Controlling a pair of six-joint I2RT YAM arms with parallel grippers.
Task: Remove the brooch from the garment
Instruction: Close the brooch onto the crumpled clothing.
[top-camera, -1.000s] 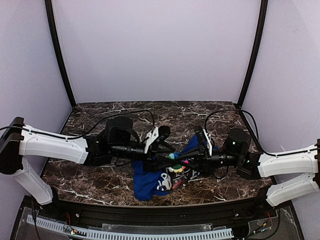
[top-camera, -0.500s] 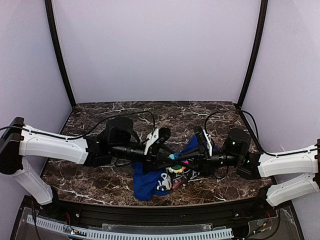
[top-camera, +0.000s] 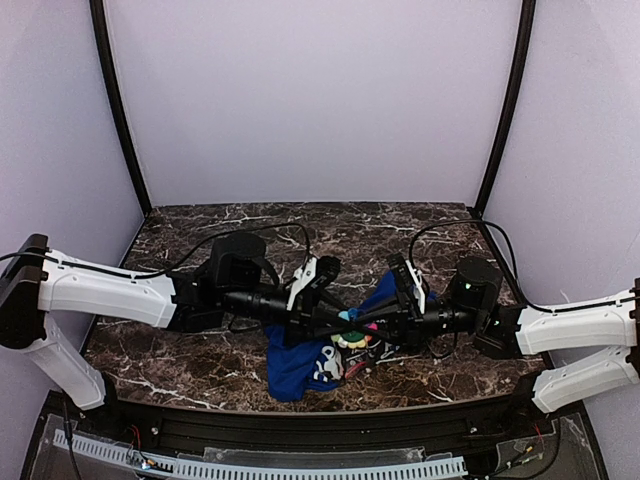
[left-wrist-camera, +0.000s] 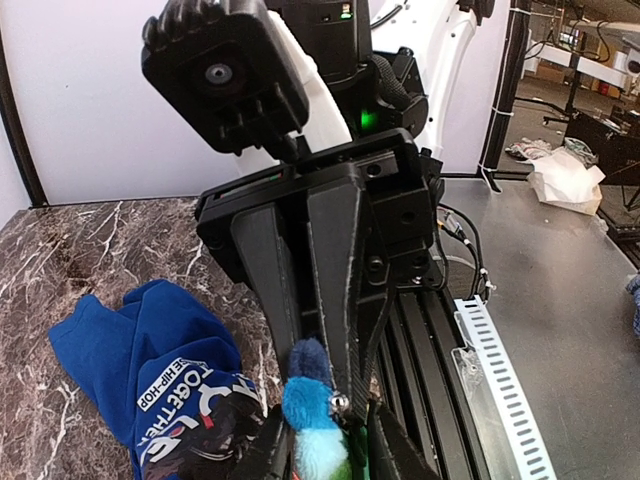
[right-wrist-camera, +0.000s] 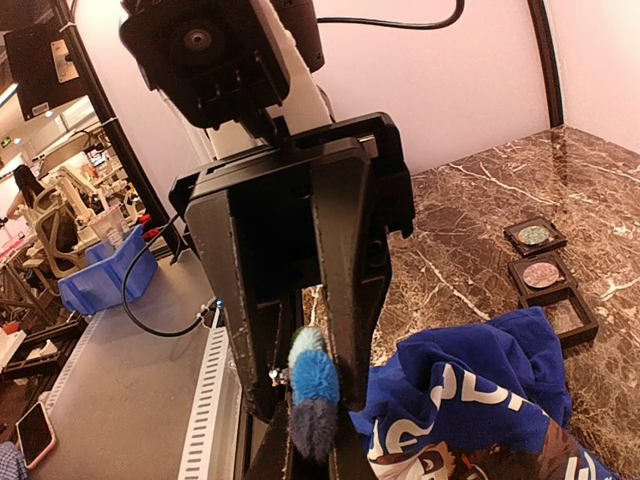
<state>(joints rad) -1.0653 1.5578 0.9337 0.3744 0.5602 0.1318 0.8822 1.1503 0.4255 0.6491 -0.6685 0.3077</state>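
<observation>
Brooch (left-wrist-camera: 310, 400) barely shifted, pinched by both fingers (left-wrist-camera: 335, 270), trays (right-wrist-camera: 545, 272) right-wrist only

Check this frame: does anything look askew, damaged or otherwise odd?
The blue printed garment lies crumpled in a heap on the marble table rather than spread flat. Both the left end effector and the right end effector seem shut on the same small fuzzy blue-and-green brooch, tip to tip. No damage shows.
</observation>
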